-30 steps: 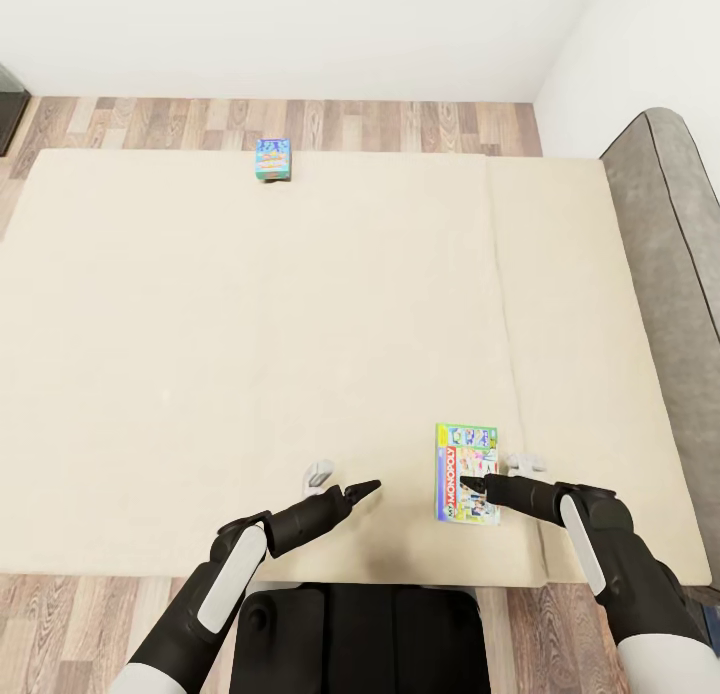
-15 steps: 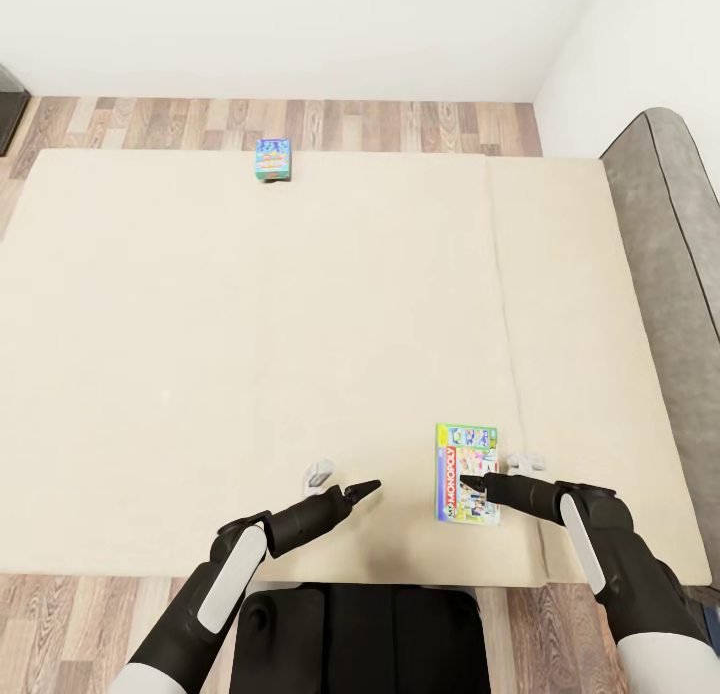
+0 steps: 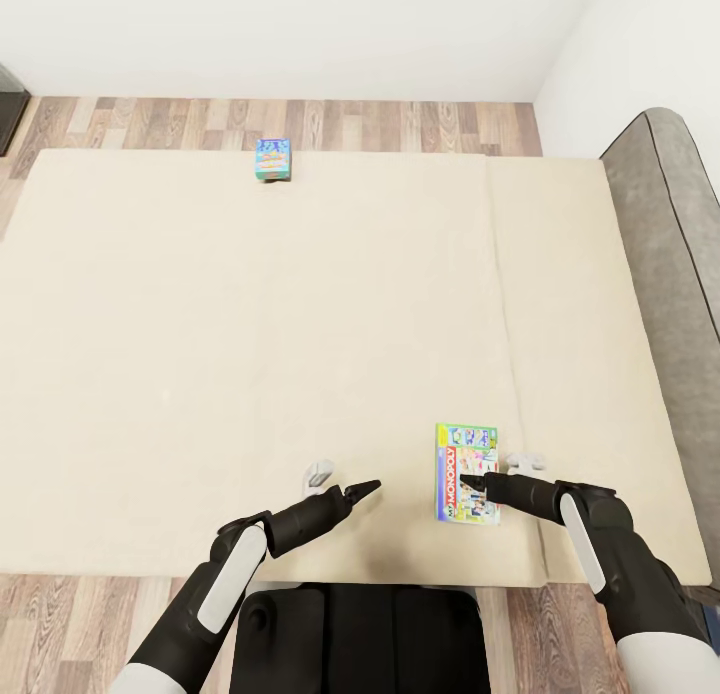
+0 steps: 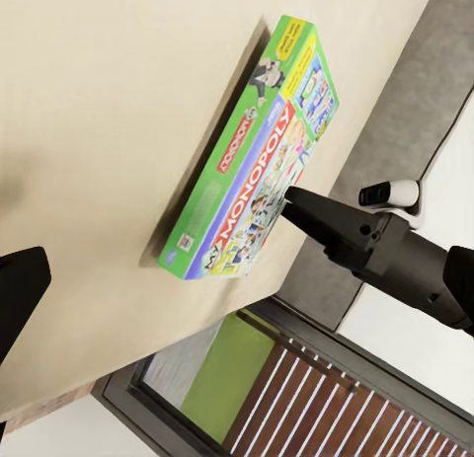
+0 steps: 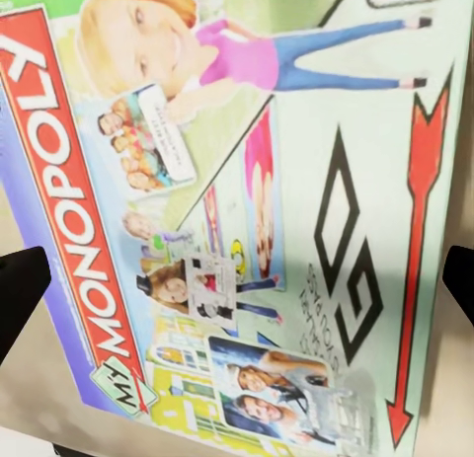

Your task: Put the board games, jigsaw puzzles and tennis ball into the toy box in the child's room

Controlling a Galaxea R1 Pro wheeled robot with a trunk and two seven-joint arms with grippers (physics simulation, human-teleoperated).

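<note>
On the bed (image 3: 250,324), near its front edge, lies the green-white-red Monopoly board game (image 3: 466,472), flat and face up. My right gripper (image 3: 472,483) hangs just over the middle of that box. In the right wrist view its dark fingers (image 5: 20,289) stand wide apart over the printed lid (image 5: 247,181), open. The left wrist view shows the box (image 4: 259,151) with the right gripper's tip (image 4: 291,195) at its long edge. My left gripper (image 3: 365,489) hovers over bare mattress left of the box, open and holding nothing. A smaller blue board game (image 3: 273,159) lies at the bed's far edge.
The grey padded headboard (image 3: 670,224) runs along the right side. Wooden floor (image 3: 400,124) shows beyond the bed's far edge, with white walls behind. A dark piece of furniture (image 3: 10,104) stands at the far left.
</note>
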